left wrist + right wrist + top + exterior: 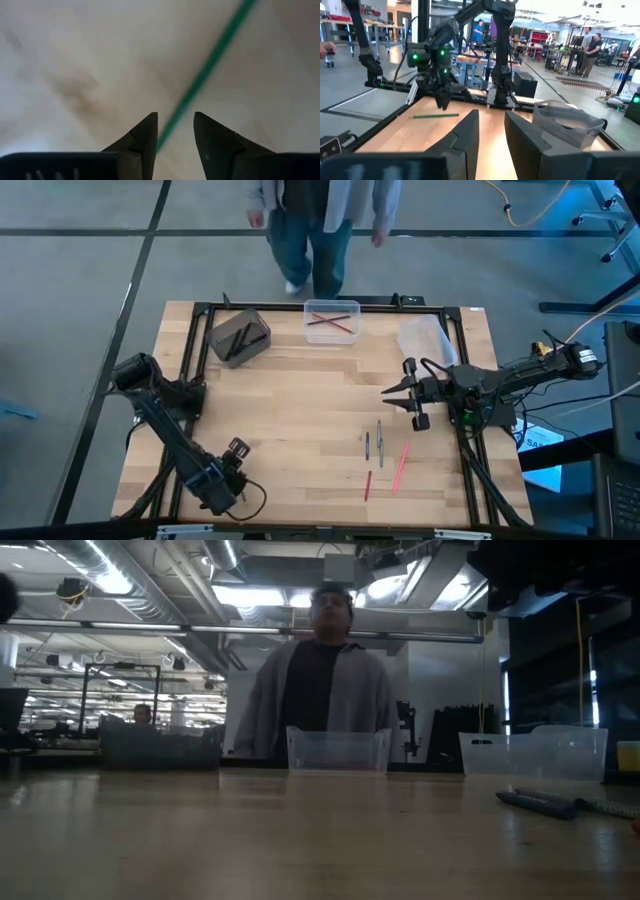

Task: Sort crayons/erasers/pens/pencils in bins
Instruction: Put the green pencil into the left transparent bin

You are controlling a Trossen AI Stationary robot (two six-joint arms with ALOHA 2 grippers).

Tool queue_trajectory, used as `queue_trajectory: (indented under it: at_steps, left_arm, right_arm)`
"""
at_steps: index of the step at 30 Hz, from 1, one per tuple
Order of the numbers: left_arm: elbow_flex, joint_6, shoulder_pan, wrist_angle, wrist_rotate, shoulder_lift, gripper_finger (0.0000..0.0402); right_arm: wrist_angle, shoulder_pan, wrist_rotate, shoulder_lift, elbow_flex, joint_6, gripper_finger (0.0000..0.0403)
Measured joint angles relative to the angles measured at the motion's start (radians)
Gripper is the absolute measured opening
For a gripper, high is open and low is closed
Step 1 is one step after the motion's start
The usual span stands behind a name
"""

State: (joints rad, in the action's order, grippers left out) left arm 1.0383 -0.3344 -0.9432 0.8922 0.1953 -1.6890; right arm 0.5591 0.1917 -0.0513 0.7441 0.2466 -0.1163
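Observation:
My left gripper [175, 116] points down, open, over the near left part of the table [300, 400]. A green stick [210, 65] lies flat on the wood below it and runs under the gap between the fingers, untouched. The right wrist view shows this stick [435, 115] just beneath my left gripper [442, 104]. My right gripper [395, 390] hovers level at the right side, open and empty. Several grey, pink and red sticks [380, 445] lie near the front right. At the far edge stand a dark grey bin [238, 337], a clear bin [331, 321] holding a red and a black stick, and a whitish bin [427, 340].
A person [320, 220] stands just beyond the table's far edge, behind the clear bin [338, 752]. A black frame [200, 310] runs along the table's far and side edges. Bare wood lies in the table's middle between the two arms.

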Motion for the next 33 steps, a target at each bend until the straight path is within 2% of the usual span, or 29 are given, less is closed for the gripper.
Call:
queue_trajectory:
  at_steps: [5,16,23,28,33]
  left_arm:
    - [-0.033,-0.005,-0.046,-0.086,-0.022,0.000,0.0119]
    - [-0.078,0.002,-0.054,-0.102,-0.022,0.000,0.0119]
    - [-0.118,0.073,-0.033,-0.110,0.046,0.000,0.0119]
    - [-0.145,0.091,0.017,-0.122,-0.032,0.007,0.0119]
    - [-0.147,0.201,0.092,-0.127,-0.124,0.006,0.0119]
  right_arm:
    - [0.006,0.000,0.000,0.000,0.000,0.001,0.0097]
    - [0.006,0.000,0.000,0.000,0.000,-0.024,0.0097]
    - [0.035,0.000,0.000,0.000,0.000,-0.020,0.0097]
    - [0.054,0.000,0.000,0.000,0.000,-0.020,0.0097]
    - [0.059,0.000,0.000,0.000,0.000,-0.043,0.0097]
